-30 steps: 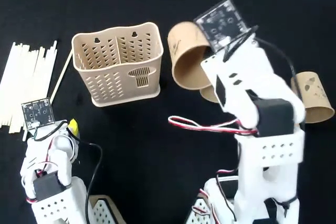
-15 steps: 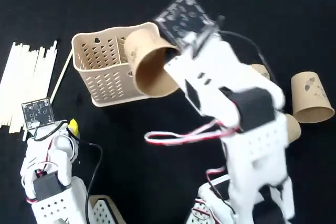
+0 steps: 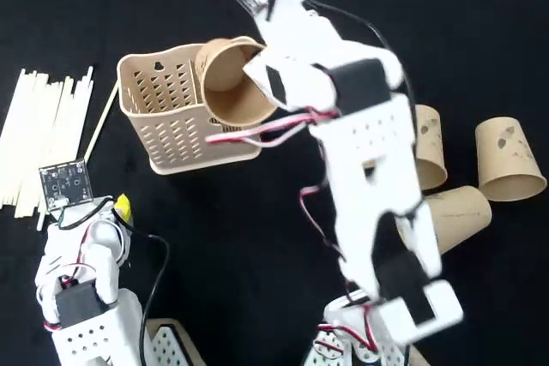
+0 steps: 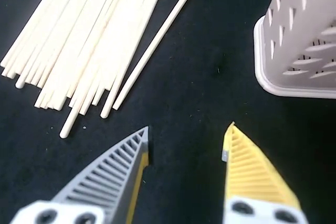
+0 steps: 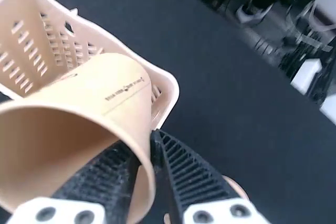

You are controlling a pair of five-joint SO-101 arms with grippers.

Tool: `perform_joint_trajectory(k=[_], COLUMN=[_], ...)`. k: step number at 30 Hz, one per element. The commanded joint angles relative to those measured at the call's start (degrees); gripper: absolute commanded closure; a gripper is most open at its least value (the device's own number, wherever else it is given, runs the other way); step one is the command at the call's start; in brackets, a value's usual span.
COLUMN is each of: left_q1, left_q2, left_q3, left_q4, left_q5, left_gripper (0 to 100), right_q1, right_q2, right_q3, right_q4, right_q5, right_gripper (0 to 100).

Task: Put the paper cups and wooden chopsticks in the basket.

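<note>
The black counter carries a slotted basket at the far left of centre. The right gripper is clenched on the wall of one paper cup, tilted over the basket's right rim. Three loose cups lie to the right. The wooden chopsticks lie at the left, untouched, near the left gripper, which is spread and empty. The task looks barely begun.

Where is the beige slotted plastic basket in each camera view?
High view: the beige slotted plastic basket stands left of centre, the brown paper cup held over its right end.
Left wrist view: its corner stands beyond the open left gripper.
Right wrist view: it stands behind the cup in the right gripper.
Shared landmark: the pale wooden chopsticks lying beside the basket.
</note>
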Motion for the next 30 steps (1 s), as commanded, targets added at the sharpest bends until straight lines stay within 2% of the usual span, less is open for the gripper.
perform_joint_trajectory(k=[1, 6, 8, 14, 17, 19, 26, 30], left_q1=[0.6, 0.6, 0.6, 0.6, 0.7, 1.3, 1.9, 1.8], left_q2=[-0.3, -0.3, -0.3, -0.3, -0.3, -0.3, -0.3, -0.3], left_q3=[-0.2, -0.2, 0.3, 0.3, 0.4, 0.5, 0.6, 0.6], left_q4=[-0.6, -0.6, -0.9, -1.0, -1.0, -1.0, -1.0, -1.0], left_q5=[-0.4, -0.4, -0.4, -0.4, -0.4, -0.4, -0.4, -0.4], left_gripper=[77, 77, 77, 77, 77, 77, 77, 77], right_q1=[1.1, 2.0, 1.9, 1.8, 1.5, 0.4, -8.4, -8.2], right_q2=[4.4, 10.8, 12.4, 13.8, 13.7, 13.9, 14.1, 16.9], right_q3=[-7.5, -13.6, -15.5, -20.9, -23.0, -24.7, -31.4, -32.1], right_q4=[2.1, 4.9, 6.2, 9.0, 9.3, 10.5, 10.9, 5.9], right_q5=[-0.5, -0.2, -0.5, -0.1, -0.4, -0.2, -0.1, -0.1], right_gripper=[98.6, 98.2, 94.4, 60.6, 49.8, 48.5, 55.4, 58.6])
